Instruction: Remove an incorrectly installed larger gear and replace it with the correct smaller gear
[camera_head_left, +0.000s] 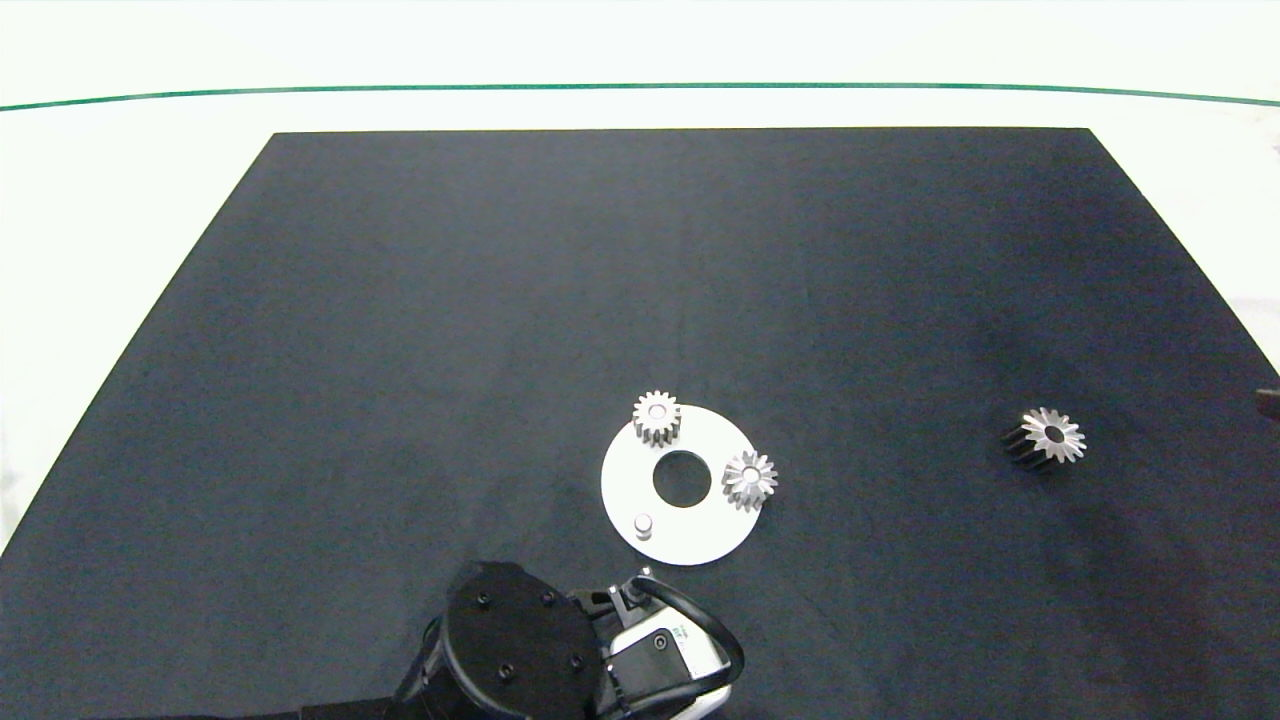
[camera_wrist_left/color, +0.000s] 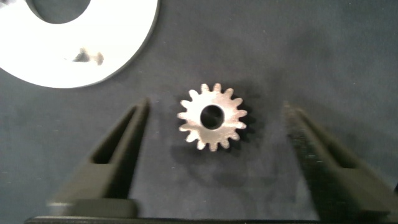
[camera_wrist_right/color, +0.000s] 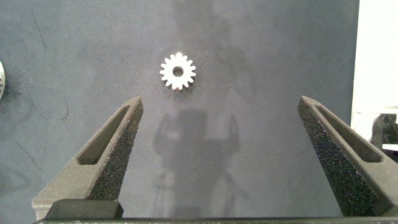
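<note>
The larger gear (camera_head_left: 1045, 437), with pointed teeth and dark fluted sides, lies alone on the black mat at the right. In the right wrist view the larger gear (camera_wrist_right/color: 178, 70) sits well beyond my open right gripper (camera_wrist_right/color: 220, 99), which holds nothing. The smaller gear (camera_wrist_left/color: 212, 117), silver with blunt teeth and a round centre hole, lies flat on the mat between the spread fingers of my open left gripper (camera_wrist_left/color: 215, 106), untouched. In the head view my left arm (camera_head_left: 560, 650) hides it, just in front of the white round plate (camera_head_left: 690, 535).
The plate carries a blunt-toothed gear (camera_head_left: 656, 415) at its far edge, a star-toothed gear (camera_head_left: 750, 478) at its right edge and a bare peg (camera_head_left: 643, 524) near the front. A central hole (camera_head_left: 682, 478) pierces it. White table surrounds the mat.
</note>
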